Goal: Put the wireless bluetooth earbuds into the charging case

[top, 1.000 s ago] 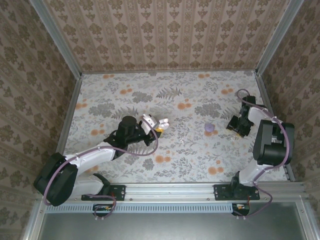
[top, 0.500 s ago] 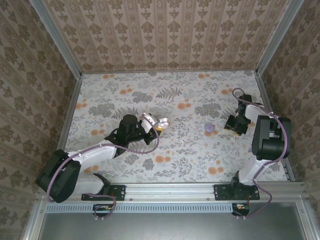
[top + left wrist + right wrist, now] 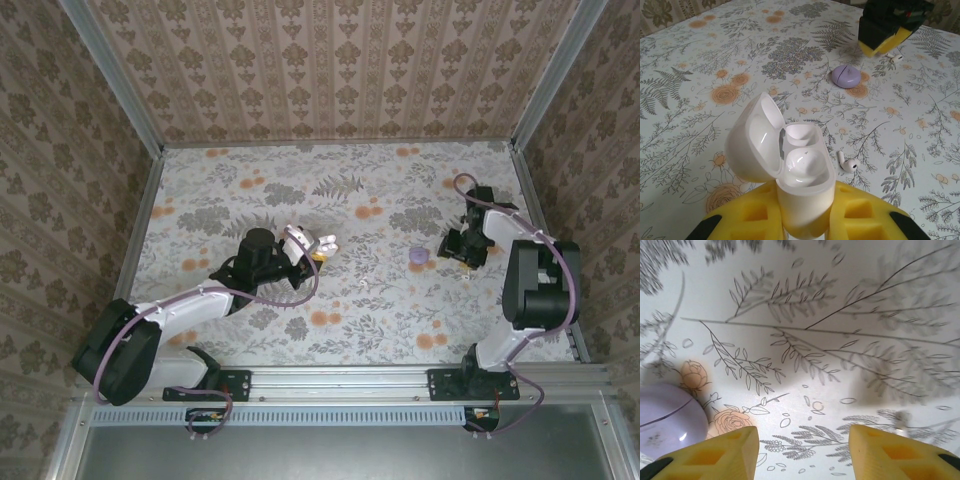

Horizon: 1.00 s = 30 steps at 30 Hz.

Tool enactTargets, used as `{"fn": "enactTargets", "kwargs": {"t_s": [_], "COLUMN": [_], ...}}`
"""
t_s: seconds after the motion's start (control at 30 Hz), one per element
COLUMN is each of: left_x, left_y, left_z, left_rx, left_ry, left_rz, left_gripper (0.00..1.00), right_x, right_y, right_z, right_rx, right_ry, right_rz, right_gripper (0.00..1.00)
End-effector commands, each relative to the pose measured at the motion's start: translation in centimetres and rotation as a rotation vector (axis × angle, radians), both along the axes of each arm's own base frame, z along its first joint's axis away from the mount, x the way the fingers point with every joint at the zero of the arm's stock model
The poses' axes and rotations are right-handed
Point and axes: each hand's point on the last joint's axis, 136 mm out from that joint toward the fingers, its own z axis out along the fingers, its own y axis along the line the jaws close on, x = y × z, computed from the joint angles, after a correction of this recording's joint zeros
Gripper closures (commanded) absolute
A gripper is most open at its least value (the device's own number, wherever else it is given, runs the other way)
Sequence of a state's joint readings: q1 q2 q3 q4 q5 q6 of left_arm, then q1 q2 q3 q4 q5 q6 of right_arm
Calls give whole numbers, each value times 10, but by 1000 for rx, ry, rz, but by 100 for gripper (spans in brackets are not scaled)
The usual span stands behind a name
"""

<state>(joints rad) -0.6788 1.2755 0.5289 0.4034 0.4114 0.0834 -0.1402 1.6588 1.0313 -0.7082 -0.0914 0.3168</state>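
Observation:
My left gripper (image 3: 802, 222) is shut on the charging case (image 3: 802, 175), a glossy white case held upright with its lid swung open to the left. Both wells look empty. One white earbud (image 3: 847, 163) lies on the table just right of the case, also seen as a small speck (image 3: 362, 285) from above. A second earbud (image 3: 896, 57) lies far off beside my right gripper (image 3: 458, 246). In the right wrist view my right gripper (image 3: 804, 452) hangs open low over bare tablecloth, with nothing between its yellow pads (image 3: 715, 452).
A flat round purple disc (image 3: 420, 256) lies just left of the right gripper, also at the left edge of the right wrist view (image 3: 665, 417). The floral tablecloth (image 3: 330, 190) is walled on three sides, with a rail along the near edge.
The right gripper has moved up and left toward the purple disc and its jaws have widened. The left arm and the case have stayed put.

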Motion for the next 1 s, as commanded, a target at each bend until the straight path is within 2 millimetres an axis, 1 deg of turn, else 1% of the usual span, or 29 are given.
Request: {"fn": "enactTargets", "kwargs": {"t_s": [0.0, 0.07, 0.13, 0.27, 0.4, 0.53, 0.7, 0.97], "left_x": [3, 3, 3, 4, 4, 4, 4, 3], "left_y": [-3, -2, -2, -2, -1, -2, -2, -3], "left_z": [14, 13, 14, 14, 14, 12, 12, 11], "left_rx": [-24, -23, -23, -18, -17, -16, -17, -20], "left_ry": [-32, -33, -35, -37, -38, -32, -29, -22], "left_rz": [-13, -12, -11, -8, -6, -8, -10, -13], "left_gripper": [83, 83, 83, 83, 83, 83, 83, 83], "right_x": [-8, -9, -9, -9, -7, -10, -16, -24], "right_y": [-24, -33, -38, -38, -29, -21, -11, 7], "right_z": [9, 5, 0, -13, -21, -25, -24, -23], "right_rx": [-64, -70, -70, -61, -10, 20, 50, 78], "right_ry": [4, 12, 30, 60, 64, 81, 91, 99], "right_rz": [-55, -69, -73, -67, -59, -44, -23, 17], "right_gripper": [48, 47, 47, 47, 48, 54, 57, 60]}}
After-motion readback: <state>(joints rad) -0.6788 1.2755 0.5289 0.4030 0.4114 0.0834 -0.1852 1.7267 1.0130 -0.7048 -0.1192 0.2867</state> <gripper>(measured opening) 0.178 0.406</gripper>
